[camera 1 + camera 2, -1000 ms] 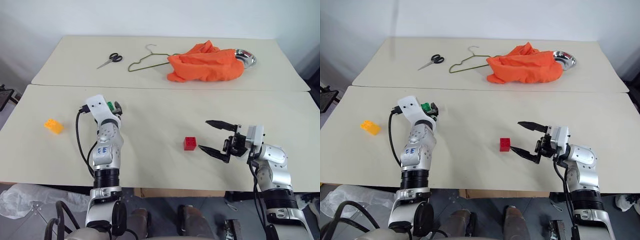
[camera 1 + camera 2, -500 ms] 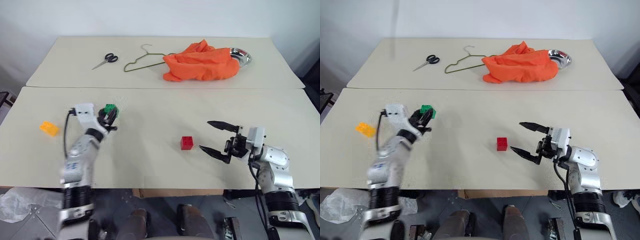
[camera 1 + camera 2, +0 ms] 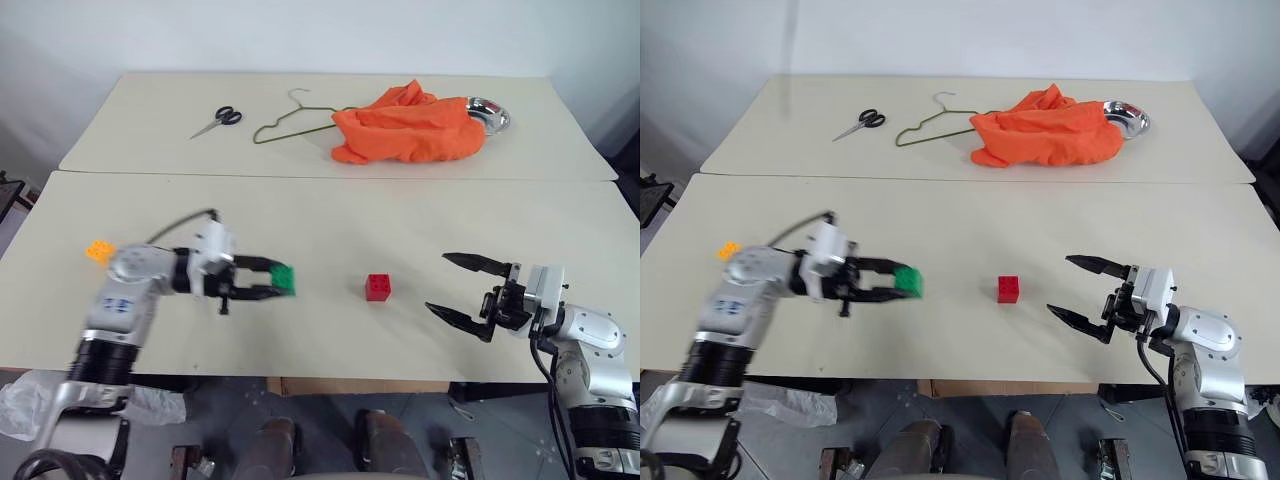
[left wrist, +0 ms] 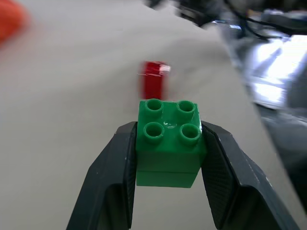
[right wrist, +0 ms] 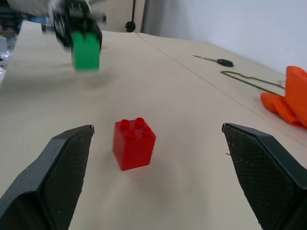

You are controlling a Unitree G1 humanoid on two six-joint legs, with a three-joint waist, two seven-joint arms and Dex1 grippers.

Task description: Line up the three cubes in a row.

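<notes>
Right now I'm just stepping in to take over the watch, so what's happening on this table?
The left gripper is shut on the green studded plastic block, holding it level toward the red studded plastic block, which sits alone on the cream table. The right gripper waits open on the red block's other side. The yellow-orange studded block lies off to the robot's left, not yet in any row.

Green cube (image 3: pixel 285 279): studded, pinched in left end effector (image 3: pixel 272 281), at 9 o'clock of red cube (image 3: pixel 379 288). Red: studs up, mid-tabletop (image 3: pixel 330 225). Yellow-orange cube (image 3: pixel 98 250): far 9 o'clock, tabletop's left edge.
</notes>
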